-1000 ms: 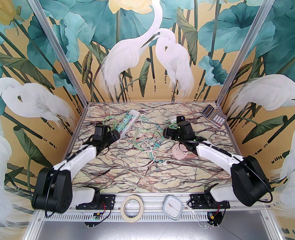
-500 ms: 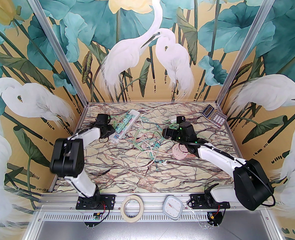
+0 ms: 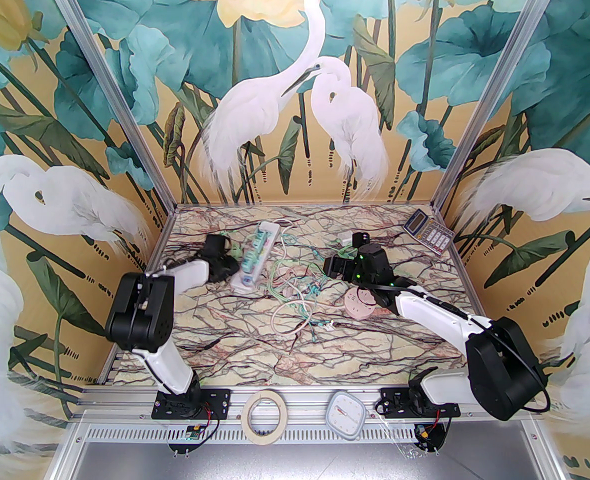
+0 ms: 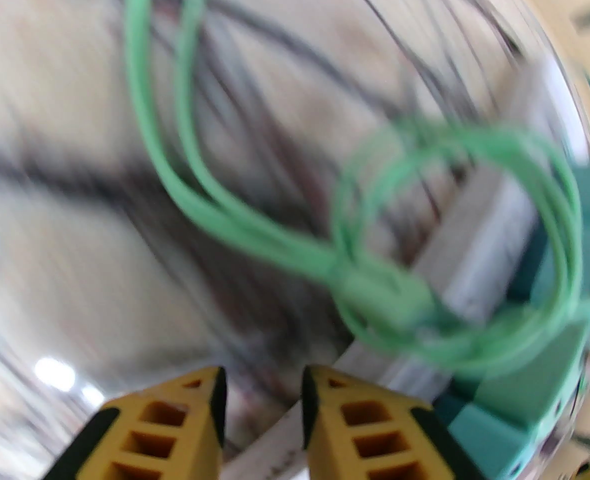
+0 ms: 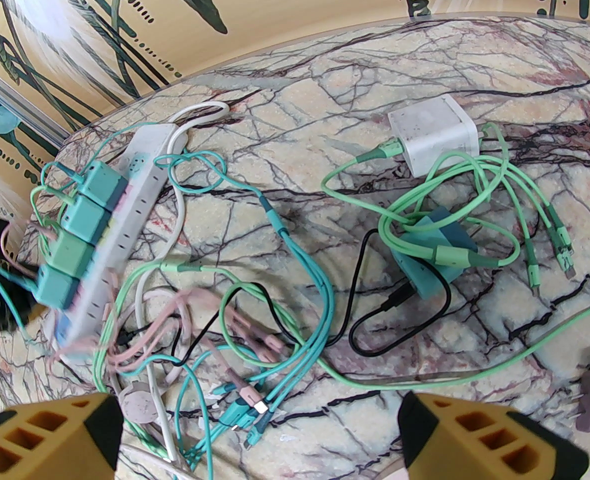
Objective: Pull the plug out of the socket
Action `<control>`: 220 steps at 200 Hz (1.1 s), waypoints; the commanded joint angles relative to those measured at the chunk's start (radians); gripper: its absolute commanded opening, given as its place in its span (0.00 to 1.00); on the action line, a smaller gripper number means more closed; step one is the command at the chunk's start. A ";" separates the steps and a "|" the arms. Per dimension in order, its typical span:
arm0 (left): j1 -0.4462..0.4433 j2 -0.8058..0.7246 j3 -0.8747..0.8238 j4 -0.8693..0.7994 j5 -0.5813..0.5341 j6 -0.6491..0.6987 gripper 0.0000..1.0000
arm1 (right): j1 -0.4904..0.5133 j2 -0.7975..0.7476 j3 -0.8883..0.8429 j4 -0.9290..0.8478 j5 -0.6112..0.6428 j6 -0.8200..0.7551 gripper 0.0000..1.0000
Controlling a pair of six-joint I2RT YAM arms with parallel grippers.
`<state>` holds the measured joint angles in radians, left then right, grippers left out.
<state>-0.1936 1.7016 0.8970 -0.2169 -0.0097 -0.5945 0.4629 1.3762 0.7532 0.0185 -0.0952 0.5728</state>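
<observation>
Over the last second the left arm has swung in from the left. The left gripper (image 3: 229, 269) now sits right against the near end of the power strip (image 3: 261, 245), on the side where the row of teal plugs (image 5: 82, 215) sticks out. Its fingers have drawn close, leaving a thin gap at the tips in the wrist view. That view is too blurred to tell whether they pinch a plug, a cable or nothing.

The strip has slewed too: its near end has swung right toward the cable tangle (image 3: 295, 290), and the plugs look seated. My reading is that the strip is being shoved or dragged rather than unplugged. Nothing pins it down, so a pull would likely carry it along.

A green cable (image 4: 190, 168) loops across the plugs just ahead of the left fingers and could get caught in the grip.

Further right, the right gripper (image 5: 260, 433) hangs over the tangle with fingers spread wide, holding nothing and unmoved — it could brace the strip. Near it lie a loose white charger (image 5: 432, 133) and a teal adapter (image 5: 417, 268), both clear of any socket. Then come a pink round socket (image 3: 360, 304) and a calculator (image 3: 427, 230) in the far right corner of the tabletop (image 3: 325, 353).
</observation>
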 commanded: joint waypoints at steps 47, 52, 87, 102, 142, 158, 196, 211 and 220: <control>-0.207 -0.195 -0.124 -0.097 0.008 -0.156 0.39 | 0.017 0.013 -0.003 0.015 -0.013 0.006 0.99; -0.210 -0.210 -0.124 -0.106 0.003 -0.153 0.40 | 0.017 0.013 -0.003 0.012 -0.010 0.006 0.99; -0.237 -0.322 -0.103 -0.167 -0.086 -0.082 0.43 | 0.020 -0.002 -0.009 0.012 -0.010 0.006 0.99; -0.268 -0.359 -0.100 -0.139 -0.090 -0.027 0.44 | 0.022 0.000 -0.007 0.010 -0.012 0.007 0.99; -0.335 -0.350 -0.086 -0.053 -0.028 0.051 0.44 | 0.023 0.003 -0.003 0.007 -0.011 0.008 0.99; -0.358 -0.325 -0.065 -0.050 -0.047 0.063 0.48 | 0.022 0.002 -0.003 0.007 -0.012 0.008 0.99; -0.363 -0.267 -0.021 -0.016 -0.003 0.076 0.47 | 0.023 0.009 0.001 0.002 -0.013 0.012 0.99; -0.369 -0.226 0.009 -0.034 -0.010 0.064 0.47 | 0.023 0.012 0.003 0.000 -0.012 0.011 0.99; -0.369 -0.207 0.024 -0.047 -0.038 0.057 0.47 | 0.023 0.012 0.003 -0.002 -0.012 0.012 0.99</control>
<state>-0.5533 1.4387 0.8642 -0.2653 -0.0395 -0.5453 0.4789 1.3819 0.7532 0.0193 -0.1024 0.5751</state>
